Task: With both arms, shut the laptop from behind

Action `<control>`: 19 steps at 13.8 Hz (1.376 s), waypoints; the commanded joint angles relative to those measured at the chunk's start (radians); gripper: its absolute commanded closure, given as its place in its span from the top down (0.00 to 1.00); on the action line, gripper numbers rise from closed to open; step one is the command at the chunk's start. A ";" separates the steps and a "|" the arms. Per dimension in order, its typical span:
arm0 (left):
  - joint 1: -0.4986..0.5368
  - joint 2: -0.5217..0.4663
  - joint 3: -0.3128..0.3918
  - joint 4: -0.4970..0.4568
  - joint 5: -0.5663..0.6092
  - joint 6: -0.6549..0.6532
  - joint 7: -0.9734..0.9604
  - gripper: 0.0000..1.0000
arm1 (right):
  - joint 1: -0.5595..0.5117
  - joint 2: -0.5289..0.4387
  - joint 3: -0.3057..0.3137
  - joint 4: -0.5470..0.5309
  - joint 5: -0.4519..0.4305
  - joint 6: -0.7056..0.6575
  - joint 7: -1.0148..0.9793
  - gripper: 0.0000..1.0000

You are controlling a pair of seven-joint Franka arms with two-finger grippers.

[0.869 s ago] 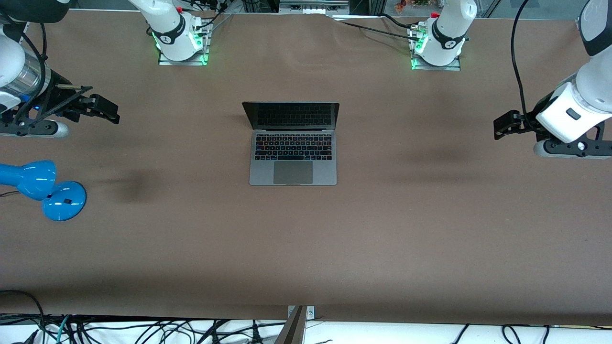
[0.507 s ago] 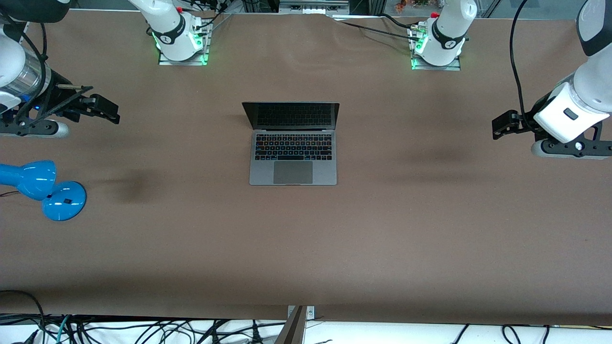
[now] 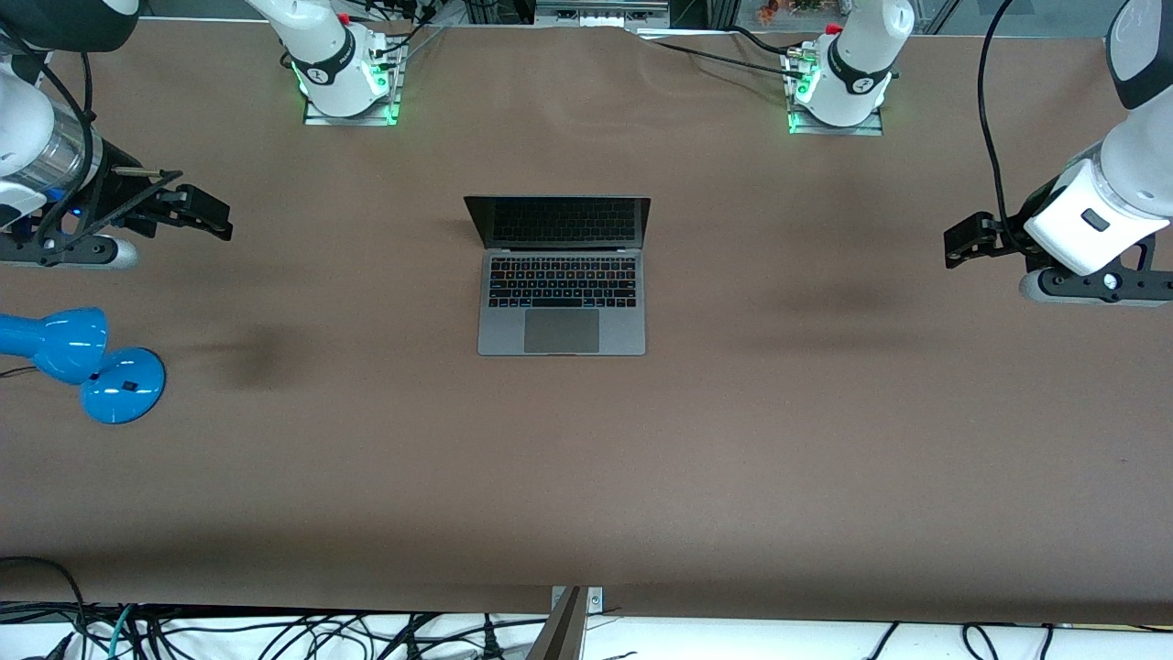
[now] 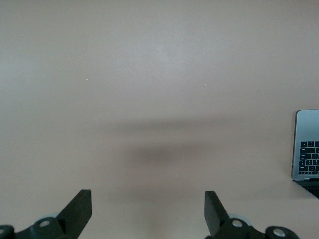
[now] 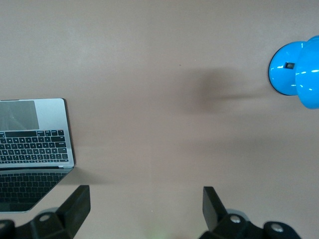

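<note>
Left gripper (image 3: 962,246): fingers (image 4: 79,209) spread wide, nothing between them, bare table (image 3: 586,477) showing through the gap. Positioned up in the air over the table's end on the left arm's side, at about 3 o'clock from the laptop (image 3: 561,275) in the front view, well apart from it. Carried by the left arm (image 3: 1113,174).

Right gripper (image 3: 203,213): fingers (image 5: 75,205) likewise spread wide and empty. Positioned over the table's end on the right arm's side, at about 9 o'clock from the laptop, well apart from it. Carried by the right arm (image 3: 37,137).

Laptop: found at mid-table, between the two grippers, lid raised, dark screen and black keyboard facing the front camera, trackpad nearest that camera. Touched by neither gripper.

Blue lamp (image 3: 92,362): noted on the table at about 8 o'clock from the laptop, close to the right gripper and nearer to the front camera.
</note>
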 commanded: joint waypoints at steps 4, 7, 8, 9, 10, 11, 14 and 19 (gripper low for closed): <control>-0.001 0.003 -0.006 -0.005 0.016 -0.014 -0.001 1.00 | -0.003 0.010 0.000 0.021 0.002 -0.017 -0.009 1.00; -0.001 -0.001 -0.008 -0.012 0.007 -0.014 -0.003 1.00 | -0.008 0.025 -0.001 0.021 0.008 -0.015 -0.018 1.00; -0.001 -0.001 -0.008 -0.014 -0.008 -0.017 -0.002 1.00 | -0.008 0.027 -0.001 0.021 0.012 -0.014 -0.018 1.00; -0.001 -0.005 -0.008 -0.026 -0.016 -0.019 -0.002 1.00 | -0.008 0.034 -0.003 0.021 0.020 -0.014 -0.018 1.00; -0.001 -0.010 -0.009 -0.037 -0.016 -0.019 -0.003 1.00 | -0.008 0.039 -0.001 0.021 0.023 -0.015 -0.019 1.00; 0.001 -0.014 -0.010 -0.041 -0.024 -0.020 -0.003 1.00 | -0.005 0.043 -0.001 0.019 0.028 -0.018 -0.016 1.00; -0.002 -0.027 -0.011 -0.061 -0.030 -0.023 -0.020 1.00 | 0.029 0.056 0.003 0.019 0.028 -0.018 -0.035 1.00; -0.005 -0.043 -0.081 -0.097 -0.030 -0.022 -0.127 1.00 | 0.096 0.089 0.003 0.016 0.061 -0.021 -0.053 1.00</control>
